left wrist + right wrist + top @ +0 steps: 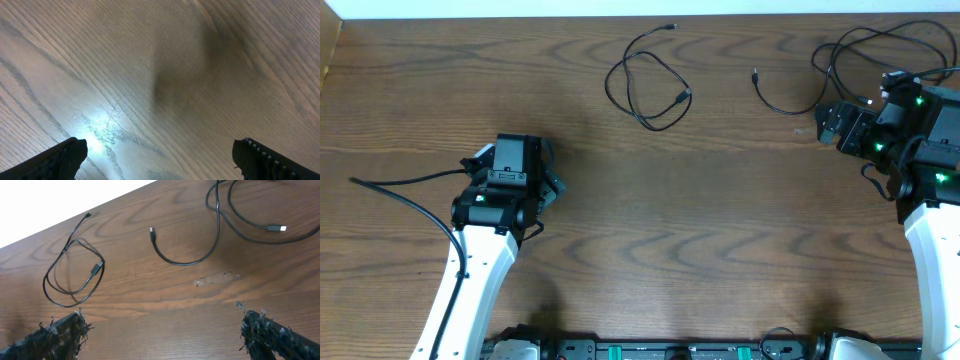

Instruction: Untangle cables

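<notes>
A black cable (682, 97) lies in a loose loop at the far middle of the table; it shows again in the right wrist view as the looped cable (95, 270) at the left. A second black cable (780, 108) curves from a small plug toward a heap of loops (850, 50) at the far right, seen closer as the curved cable (185, 262). My right gripper (162, 330) hangs open just short of it, with nothing between its fingers. My left gripper (160, 155) is open over bare wood at mid-left, far from every cable.
The left arm's own thick black wire (400, 195) loops out to the left and back. A white wall runs along the table's far edge (520, 17). A dark rail with fittings (670, 350) lines the near edge. A pale scuff (215, 279) marks the wood.
</notes>
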Robot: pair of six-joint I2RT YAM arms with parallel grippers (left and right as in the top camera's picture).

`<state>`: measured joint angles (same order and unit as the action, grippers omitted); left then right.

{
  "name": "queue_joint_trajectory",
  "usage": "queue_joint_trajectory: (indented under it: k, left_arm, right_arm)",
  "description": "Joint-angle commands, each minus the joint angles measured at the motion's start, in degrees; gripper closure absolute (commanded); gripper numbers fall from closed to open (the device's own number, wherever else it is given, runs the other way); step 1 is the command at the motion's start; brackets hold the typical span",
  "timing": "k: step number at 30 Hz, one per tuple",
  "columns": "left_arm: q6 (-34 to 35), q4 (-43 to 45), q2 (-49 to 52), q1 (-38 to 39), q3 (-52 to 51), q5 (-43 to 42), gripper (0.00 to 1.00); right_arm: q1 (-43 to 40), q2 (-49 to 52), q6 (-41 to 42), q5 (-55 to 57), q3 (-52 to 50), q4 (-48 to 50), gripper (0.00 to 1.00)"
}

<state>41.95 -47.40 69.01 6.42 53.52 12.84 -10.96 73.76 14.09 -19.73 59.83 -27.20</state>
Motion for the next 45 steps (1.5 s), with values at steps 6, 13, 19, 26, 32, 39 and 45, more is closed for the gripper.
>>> queue_joint_trajectory:
  k: [6, 13, 19, 26, 32, 39, 45]
  left_arm:
    - [-0.35, -0.13, -0.52, -0.24, 1.07, 1.38, 0.02]
    - [-0.35, -0.13, -3.13, -0.24, 1.07, 1.38, 0.02]
    - [-0.35, -0.13, -7.1, -0.24, 1.07, 1.38, 0.02]
    - [-0.35, -0.15, -14.8, -0.24, 1.01, 1.38, 0.02]
    - [-0.35, -0.11, -22.4, -0.24, -1.57, 1.38, 0.02]
    - [-0.31, 2.08, -31.93, -0.26, -10.21, 1.36, 0.02]
    - [0.55, 13.79, -39.58, -0.24, -21.24, 1.36, 0.02]
  right_arm:
    - [0.13, -0.31, 0.66, -0.33, 0.15, -0.09, 0.01]
    - [0.13, -0.31, 0.68, -0.33, 0.15, -0.09, 0.01]
    - [0.13, -0.31, 0.66, -0.33, 0.15, -0.09, 0.01]
    - [0.13, -0.31, 0.66, -0.33, 0.15, -0.09, 0.01]
    - [0.13, -0.31, 0.66, -0.33, 0.15, -0.09, 0.01]
    - [0.13, -0.28, 0.66, -0.33, 0.15, -0.09, 0.01]
    - [0.13, -0.26, 0.66, -0.33, 0.15, -0.09, 0.01]
